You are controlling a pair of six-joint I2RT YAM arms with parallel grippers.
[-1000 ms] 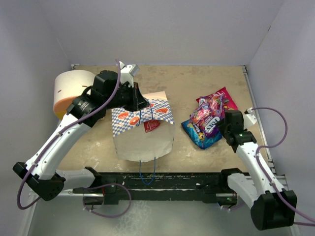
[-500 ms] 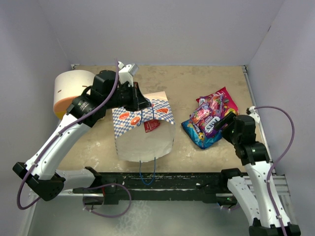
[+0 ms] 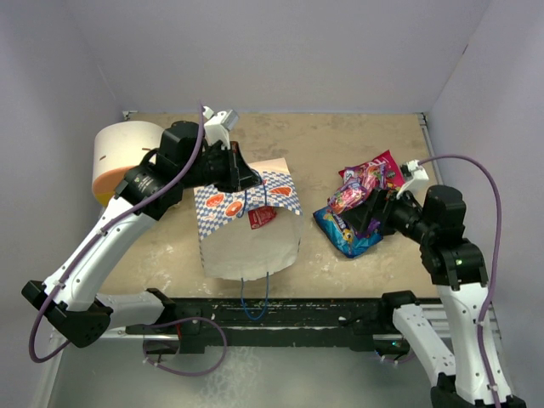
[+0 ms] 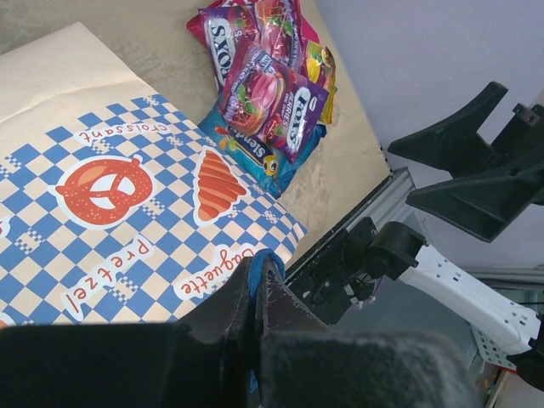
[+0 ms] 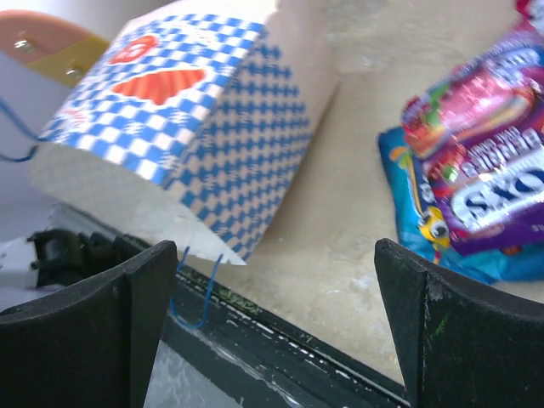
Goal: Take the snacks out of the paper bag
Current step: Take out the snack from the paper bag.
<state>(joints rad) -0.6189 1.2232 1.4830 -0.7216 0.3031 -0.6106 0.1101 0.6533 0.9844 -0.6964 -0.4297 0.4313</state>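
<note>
The blue-and-white checkered paper bag lies on its side at centre-left, its cream-white mouth facing the near edge. My left gripper is above its top edge, shut on a blue cord handle. A small red packet shows at the bag's mouth. A pile of snacks, pink, purple and blue, lies to the right of the bag; it also shows in the left wrist view and the right wrist view. My right gripper hangs open and empty over the pile's near side, pointing toward the bag.
A white-and-orange cylinder stands at the far left behind my left arm. The bag's second blue cord handle hangs over the black rail at the near edge. Walls close in the back and both sides.
My right arm has risen and swung, so its gripper now points left over the snack pile. The left arm and the bag have not moved.
</note>
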